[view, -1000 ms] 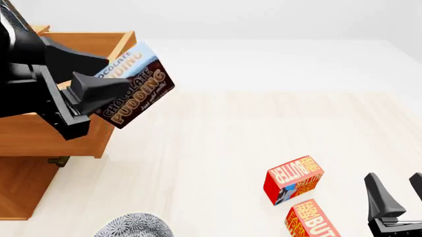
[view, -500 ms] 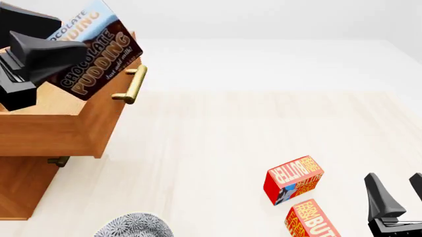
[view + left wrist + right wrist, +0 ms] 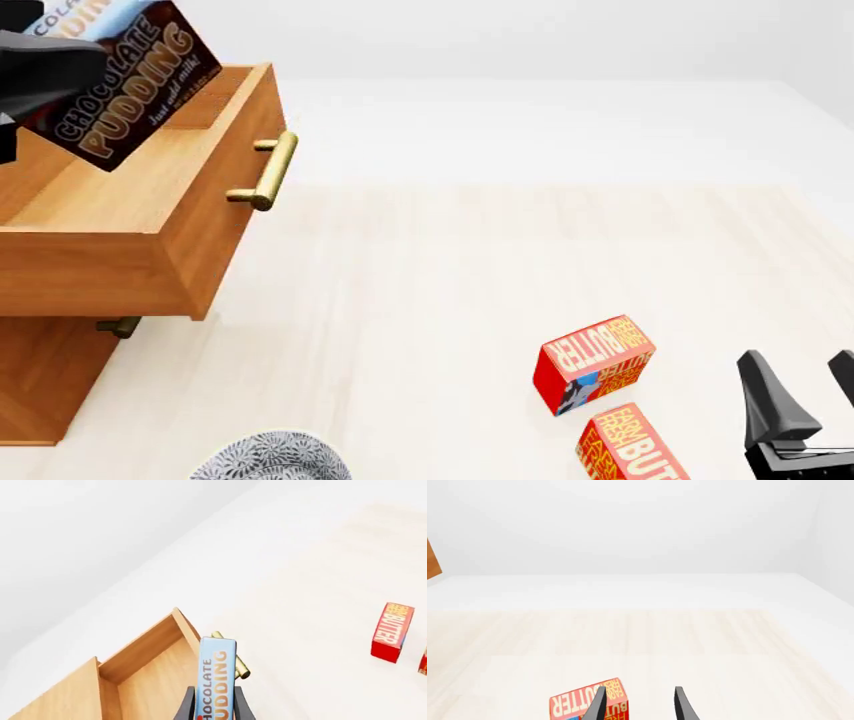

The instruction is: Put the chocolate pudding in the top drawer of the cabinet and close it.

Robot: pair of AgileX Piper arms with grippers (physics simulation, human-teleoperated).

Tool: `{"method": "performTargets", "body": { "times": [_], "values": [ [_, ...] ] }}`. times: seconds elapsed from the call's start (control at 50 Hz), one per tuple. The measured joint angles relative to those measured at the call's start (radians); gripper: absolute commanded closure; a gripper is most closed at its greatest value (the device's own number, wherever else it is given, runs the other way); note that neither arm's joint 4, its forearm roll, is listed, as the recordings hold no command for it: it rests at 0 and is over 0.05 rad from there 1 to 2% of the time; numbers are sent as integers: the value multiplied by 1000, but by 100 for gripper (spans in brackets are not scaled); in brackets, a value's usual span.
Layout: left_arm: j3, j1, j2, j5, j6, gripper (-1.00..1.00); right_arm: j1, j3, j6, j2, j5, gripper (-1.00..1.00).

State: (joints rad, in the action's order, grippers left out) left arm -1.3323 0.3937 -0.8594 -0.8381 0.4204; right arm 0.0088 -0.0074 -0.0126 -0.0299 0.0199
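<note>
Left gripper (image 3: pixel 215 715) pinching pudding (image 3: pixel 118 85), held tilted above open top drawer (image 3: pixel 134 215) | right gripper (image 3: pixel 801 405) spread, idle near 2 butter boxes (image 3: pixel 594 365) | risk: tilted release, box landing propped on drawer wall, jamming closure

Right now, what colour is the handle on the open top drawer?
Brass-gold: the handle on the orange-brown top drawer shows best in the front view.

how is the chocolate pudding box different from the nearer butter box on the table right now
The chocolate pudding is blue and dark brown; the nearer butter box is red. The pudding is held in the air by the left gripper above the open top drawer; the butter box rests on the table. Both are printed rectangular boxes.
</note>
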Motion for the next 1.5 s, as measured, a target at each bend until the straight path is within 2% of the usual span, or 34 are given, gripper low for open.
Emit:
{"method": "performTargets", "body": {
  "times": [0.48,0.9,1.5],
  "values": [
    [70,-140,-57,82,-15,100,0,0,0,0,0,-100],
    [151,-256,-129,163,-68,100,0,0,0,-7,-7,-100],
    [197,-349,-198,211,-84,100,0,0,0,-5,-6,-100]
  ]
}}
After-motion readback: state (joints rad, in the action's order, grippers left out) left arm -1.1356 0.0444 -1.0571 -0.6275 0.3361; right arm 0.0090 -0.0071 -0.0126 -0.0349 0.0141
